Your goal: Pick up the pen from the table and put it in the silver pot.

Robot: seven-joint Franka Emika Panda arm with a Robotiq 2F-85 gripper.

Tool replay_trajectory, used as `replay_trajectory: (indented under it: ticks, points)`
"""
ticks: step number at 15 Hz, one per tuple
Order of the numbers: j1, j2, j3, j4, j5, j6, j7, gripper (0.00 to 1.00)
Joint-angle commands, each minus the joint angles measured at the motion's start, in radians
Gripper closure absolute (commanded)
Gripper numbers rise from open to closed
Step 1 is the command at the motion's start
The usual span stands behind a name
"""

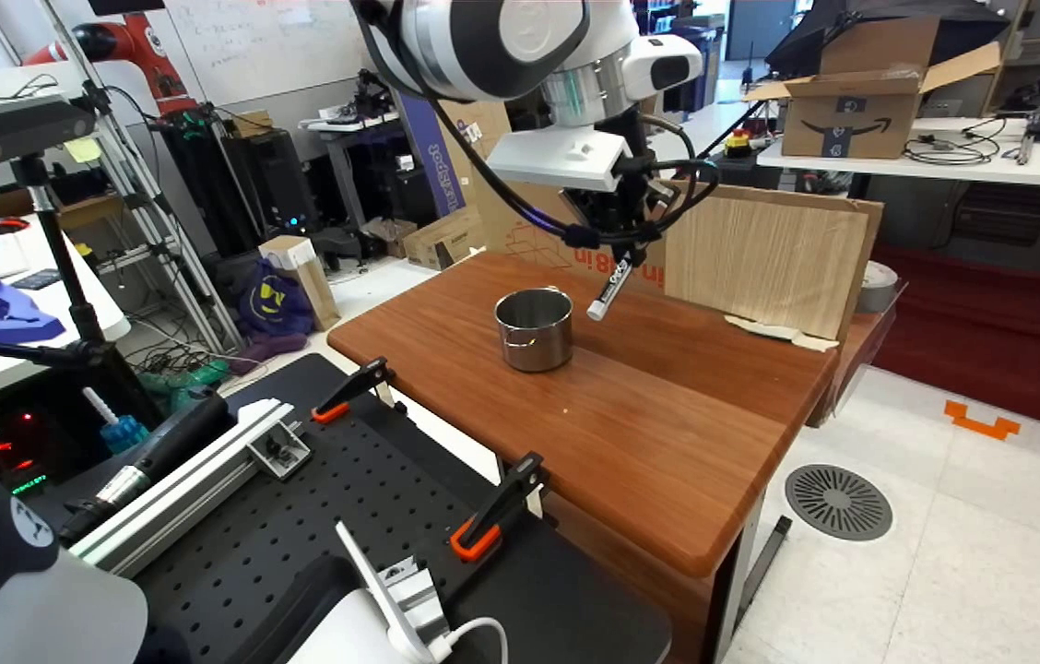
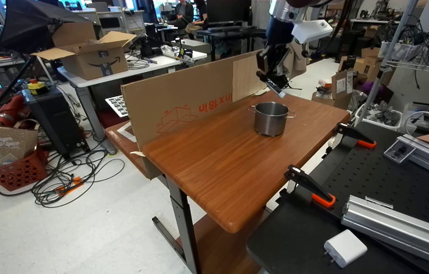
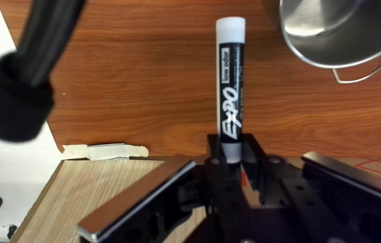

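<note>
Well, fingers (image 3: 254,150) clamp pen (image 3: 231,87) by one end — hitting pot (image 1: 542,345) cd. twist it loose, twd. far edge of surface (image 1: 640,410).

I find it bright in here, with the light spread rather evenly. In both exterior views, the wall of the silver pot (image 1: 534,350) gleams. In an exterior view, a darker band (image 1: 667,341) lies on the table (image 1: 612,415), to the right of the pot; shadow or reflection, I cannot tell. Far behind the pot and to its left, the whiteboard (image 1: 253,55) looks pale, its writing too faint to read. In the wrist view, a whitish glare sits inside the pot; left of it, the large print on the pen (image 3: 231,89) is sharp, while the black cable (image 3: 50,37), farther left, is blurred.
</note>
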Motion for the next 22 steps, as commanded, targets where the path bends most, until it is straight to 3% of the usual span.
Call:
replay_trajectory:
  ticks: [1, 11, 22]
  points:
    - [0.011, -0.061, 0.007, -0.080, -0.040, 0.086, 0.007, 0.95]
    - [0.062, -0.088, 0.030, -0.125, -0.087, 0.107, 0.009, 0.95]
    - [0.028, -0.044, 0.112, -0.143, -0.052, 0.094, -0.097, 0.95]
